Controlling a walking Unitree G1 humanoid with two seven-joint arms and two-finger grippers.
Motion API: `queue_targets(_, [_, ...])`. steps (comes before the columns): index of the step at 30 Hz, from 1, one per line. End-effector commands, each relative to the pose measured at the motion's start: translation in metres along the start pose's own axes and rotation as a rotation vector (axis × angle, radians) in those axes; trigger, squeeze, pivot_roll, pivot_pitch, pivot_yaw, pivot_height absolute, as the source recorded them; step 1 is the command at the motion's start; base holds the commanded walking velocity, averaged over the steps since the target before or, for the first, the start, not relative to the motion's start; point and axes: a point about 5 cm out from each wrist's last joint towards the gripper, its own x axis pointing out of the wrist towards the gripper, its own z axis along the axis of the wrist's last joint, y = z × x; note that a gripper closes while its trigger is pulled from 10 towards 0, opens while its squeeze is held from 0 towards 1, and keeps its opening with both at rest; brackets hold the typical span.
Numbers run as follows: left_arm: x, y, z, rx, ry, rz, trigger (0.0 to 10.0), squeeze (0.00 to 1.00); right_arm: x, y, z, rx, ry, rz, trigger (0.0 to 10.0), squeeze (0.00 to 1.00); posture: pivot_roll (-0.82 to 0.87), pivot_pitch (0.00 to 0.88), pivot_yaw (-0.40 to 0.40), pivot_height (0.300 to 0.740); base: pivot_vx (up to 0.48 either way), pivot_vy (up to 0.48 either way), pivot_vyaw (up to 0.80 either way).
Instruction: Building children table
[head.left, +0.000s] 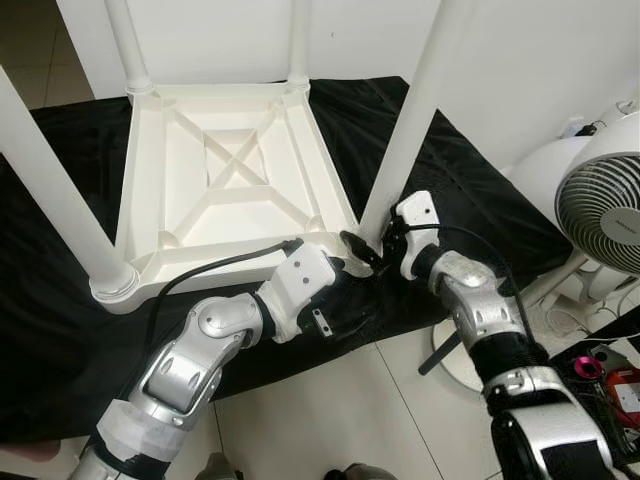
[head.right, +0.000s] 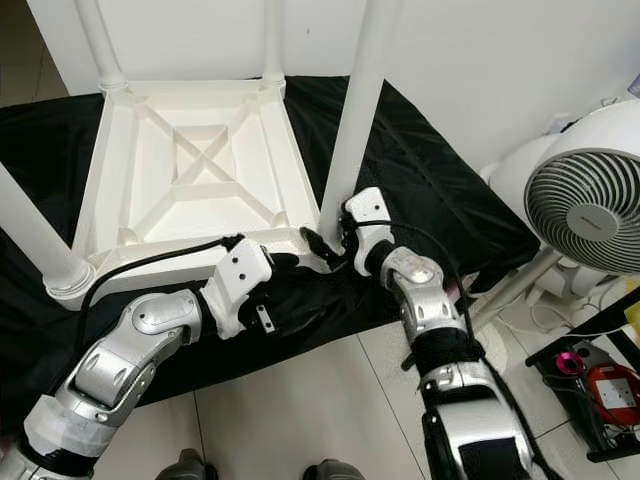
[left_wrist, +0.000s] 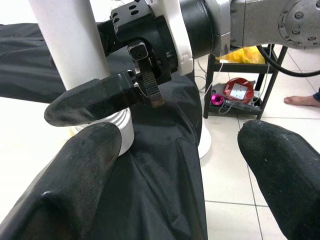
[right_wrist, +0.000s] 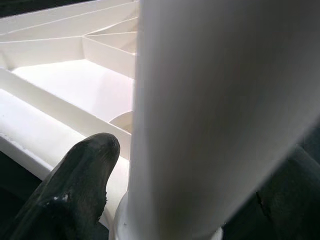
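Now, going from the left: the white plastic children table top (head.left: 230, 180) lies upside down on a black cloth (head.left: 70, 330) spread over a table. Four round white plastic legs stand up from its corners. The near-left leg (head.left: 50, 185) sits in its corner socket and leans a little outward.

The left gripper (head.left: 352, 262) reaches along the front edge of the table top toward the near-right corner. In the left wrist view its jaws stand apart, with the black fingers (left_wrist: 75, 185) just beside the ribbed collar at the foot of the near-right leg (head.left: 415, 110), not closed on anything.

The right gripper (head.left: 385, 245) is at the same corner, and its jaws hold the foot of this leg between them. In the right wrist view one finger (right_wrist: 82, 175) lies against the leg; whether the grip is tight, I cannot tell.

I think the main risk is at this corner. Both grippers are crowded very near, so their fingers can hit each other. If the leg is not fully seated and the right jaws let go, it can tip toward the white round fan (head.left: 605, 205) on the right. A side push can also slide the table top on the loose cloth.
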Motion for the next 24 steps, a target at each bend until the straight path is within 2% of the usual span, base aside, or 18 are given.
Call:
queue_targets(1, [0.002, 0.000, 0.000, 0.016, 0.004, -0.011, 10.0, 0.00, 0.001, -0.001, -0.003, -0.024, 0.028, 0.041, 10.0, 0.00, -0.03, 0.000, -0.047, 0.740, 0.000, 0.000, 0.00])
queue_targets(2, [0.002, 0.001, 0.001, 0.017, 0.004, -0.011, 10.0, 0.00, 0.002, 0.000, -0.005, -0.026, 0.041, 0.065, 9.5, 0.00, -0.03, 0.000, -0.046, 0.740, 0.000, 0.000, 0.00])
queue_targets(3, [0.002, 0.001, 0.001, 0.017, 0.004, -0.011, 10.0, 0.00, 0.002, 0.000, -0.005, -0.026, 0.041, 0.065, 9.5, 0.00, -0.03, 0.000, -0.046, 0.740, 0.000, 0.000, 0.00])
queue_targets(4, [0.002, 0.001, 0.001, 0.019, 0.004, -0.010, 10.0, 0.00, 0.004, 0.000, -0.007, -0.025, 0.052, 0.076, 2.9, 0.00, -0.03, 0.000, -0.047, 0.740, 0.000, 0.000, 0.00])
queue_targets(5, [0.002, 0.001, 0.001, 0.019, 0.004, -0.010, 10.0, 0.00, 0.004, 0.000, -0.007, -0.025, 0.052, 0.076, 2.9, 0.00, -0.03, 0.000, -0.047, 0.740, 0.000, 0.000, 0.00])
queue_targets(6, [0.002, 0.001, 0.001, 0.020, 0.003, -0.010, 10.0, 0.00, 0.005, -0.001, -0.008, -0.018, 0.060, 0.087, 0.0, 0.00, -0.03, 0.000, -0.050, 0.740, 0.000, 0.000, 0.00])
queue_targets(17, [0.002, 0.001, 0.002, 0.019, -0.001, -0.008, 10.0, 0.00, 0.001, -0.002, -0.018, 0.023, 0.081, 0.094, 0.0, 0.00, -0.03, 0.000, -0.050, 0.740, 0.000, 0.000, 0.00])
queue_targets(18, [0.002, 0.001, 0.002, 0.018, -0.002, -0.008, 10.0, 0.00, 0.000, -0.003, -0.018, 0.027, 0.078, 0.081, 3.1, 0.00, -0.03, 0.000, -0.050, 0.740, 0.000, 0.000, 0.00])
queue_targets(20, [0.002, 0.001, 0.002, 0.018, -0.002, -0.008, 10.0, 0.00, 0.000, -0.003, -0.018, 0.030, 0.075, 0.075, 3.1, 0.00, -0.03, 0.000, -0.050, 0.740, 0.000, 0.000, 0.00])
queue_targets(21, [0.003, 0.000, 0.002, 0.017, -0.003, -0.011, 10.0, 0.00, -0.001, -0.003, -0.019, 0.073, 0.051, 0.046, 10.0, 0.00, -0.05, 0.009, -0.050, 0.740, 0.000, 0.000, 0.00])
queue_targets(23, [0.004, 0.000, 0.001, 0.017, -0.004, -0.011, 10.0, 0.00, 0.000, -0.003, -0.019, 0.084, 0.044, 0.042, 10.0, 0.00, -0.05, 0.009, -0.050, 0.740, 0.000, 0.000, 0.00])
queue_targets(24, [0.004, -0.001, 0.001, 0.015, -0.004, -0.014, 10.0, 0.00, 0.000, -0.003, -0.021, 0.097, 0.034, -0.011, 10.0, 0.00, -0.05, 0.012, -0.050, 0.740, 0.000, 0.000, 0.00])
